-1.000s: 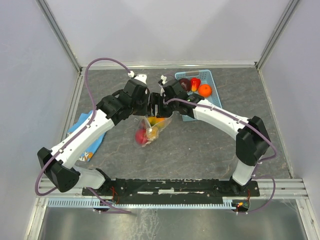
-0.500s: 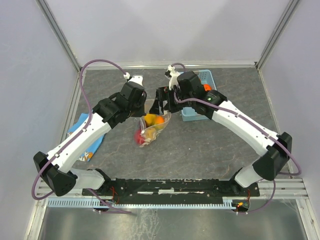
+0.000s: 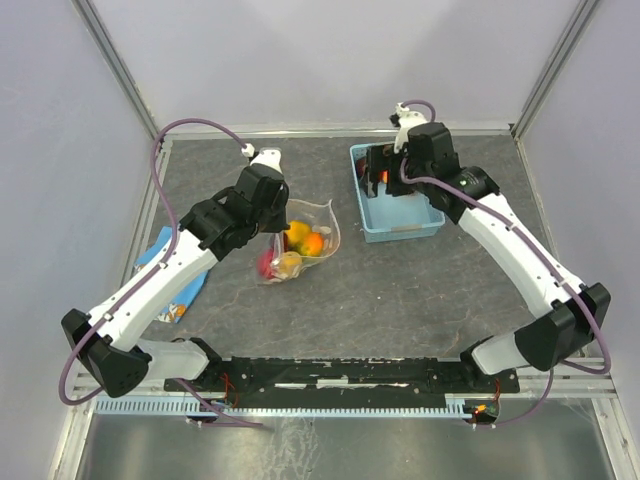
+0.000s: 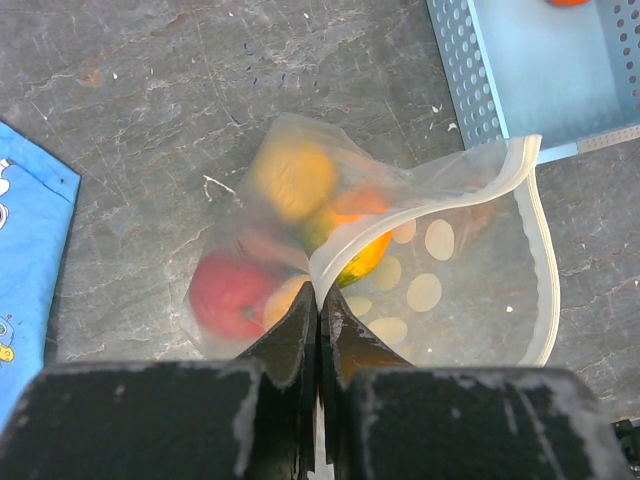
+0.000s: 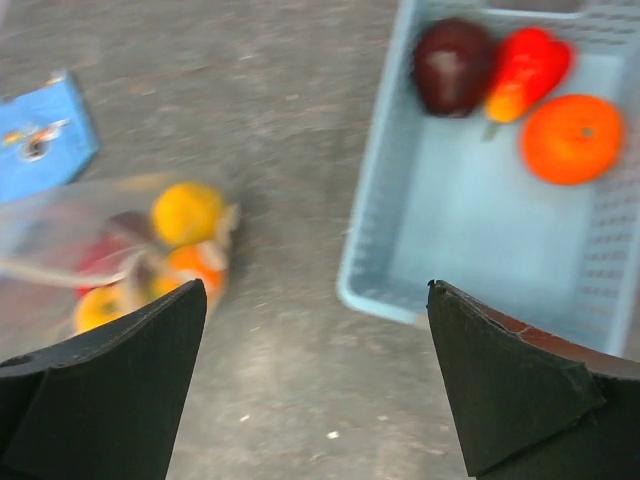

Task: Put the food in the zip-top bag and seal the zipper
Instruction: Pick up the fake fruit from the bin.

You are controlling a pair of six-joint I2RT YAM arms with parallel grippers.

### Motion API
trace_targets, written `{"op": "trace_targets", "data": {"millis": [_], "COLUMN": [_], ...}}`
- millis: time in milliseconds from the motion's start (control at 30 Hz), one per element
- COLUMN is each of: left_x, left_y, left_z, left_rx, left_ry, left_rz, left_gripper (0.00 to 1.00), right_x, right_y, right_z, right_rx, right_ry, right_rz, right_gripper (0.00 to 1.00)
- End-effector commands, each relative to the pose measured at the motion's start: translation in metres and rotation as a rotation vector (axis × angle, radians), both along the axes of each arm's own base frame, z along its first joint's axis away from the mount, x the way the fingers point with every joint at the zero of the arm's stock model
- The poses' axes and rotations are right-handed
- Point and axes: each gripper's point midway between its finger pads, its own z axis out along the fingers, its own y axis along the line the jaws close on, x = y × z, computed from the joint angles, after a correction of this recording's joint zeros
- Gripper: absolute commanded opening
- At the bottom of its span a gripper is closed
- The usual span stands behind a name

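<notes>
The zip-top bag point(image 4: 440, 290) lies on the dark table, its mouth standing open towards the basket. My left gripper point(image 4: 320, 300) is shut on its whitish zipper point(image 4: 400, 225) strip and holds that edge up. Inside the bag lie food pieces: a yellow one point(image 4: 290, 178), an orange one point(image 4: 360, 250) and a red one point(image 4: 230, 295). From above, the left gripper point(image 3: 278, 212) sits at the bag point(image 3: 305, 240)'s left edge. My right gripper point(image 5: 315, 290) hangs open and empty above the basket's left end. A maroon piece point(image 5: 455, 65), a red pepper point(image 5: 525, 65) and an orange point(image 5: 572, 138) lie in the basket.
The light-blue plastic basket point(image 3: 400, 215) stands at the back right, the right gripper point(image 3: 377, 172) above its far left end. A blue cloth point(image 3: 160, 258) lies under the left arm, its edge point(image 4: 25, 250) left of the bag. Metal frame rails border the table.
The right gripper has left the bag, opened fully and swung right and back to the basket. The left gripper still pinches the bag, which has shifted slightly left.
</notes>
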Motion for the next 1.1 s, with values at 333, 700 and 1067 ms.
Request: {"op": "trace_targets", "data": {"millis": [333,700,1067], "left_x": [0.017,0.038,0.053], "left_y": [0.014,0.0,0.001], "left_z": [0.02,0.032,0.027], "left_rx": [-0.006,-0.002,0.035], "left_ry": [-0.103,-0.129,-0.121], "left_rz": [0.108,0.076,0.042], "left_gripper": [0.03,0.03,0.03], "right_x": [0.123,0.17,0.197], "right_y": [-0.094,-0.119,-0.119], "right_z": [-0.09,-0.149,-0.19], "right_rx": [-0.472,-0.638,-0.712], "right_ry": [-0.023,0.042,0.113], "right_rz": [-0.193,-0.217,-0.157], "right_gripper": [0.99,0.99,0.99]}}
